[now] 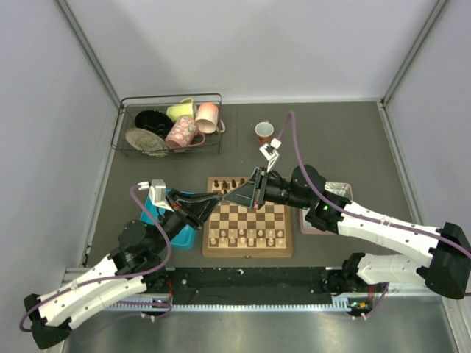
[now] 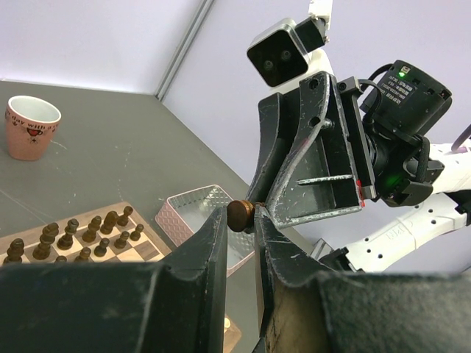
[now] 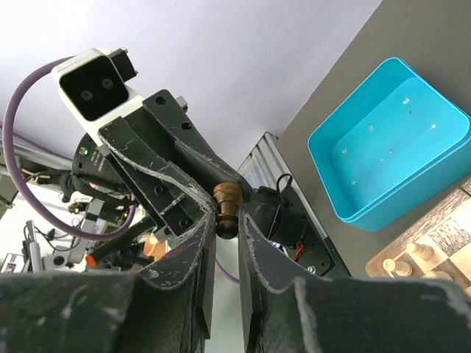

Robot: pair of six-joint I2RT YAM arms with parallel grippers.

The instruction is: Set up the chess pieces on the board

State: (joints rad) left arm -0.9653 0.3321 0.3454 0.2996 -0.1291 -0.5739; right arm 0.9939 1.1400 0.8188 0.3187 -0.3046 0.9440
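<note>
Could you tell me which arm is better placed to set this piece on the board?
Right, probably. The left gripper and right gripper both pinch the piece above the board, but the right arm lies across it, over the far rows of dark pieces; the left reaches in from over the blue tray.

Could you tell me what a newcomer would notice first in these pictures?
Most striking are the two arms meeting tip to tip above the board, the left gripper and the right gripper both pinching one dark chess piece in mid-air. A wire basket of cups sits at the far left corner, and a blue tray lies left of the board.
</note>
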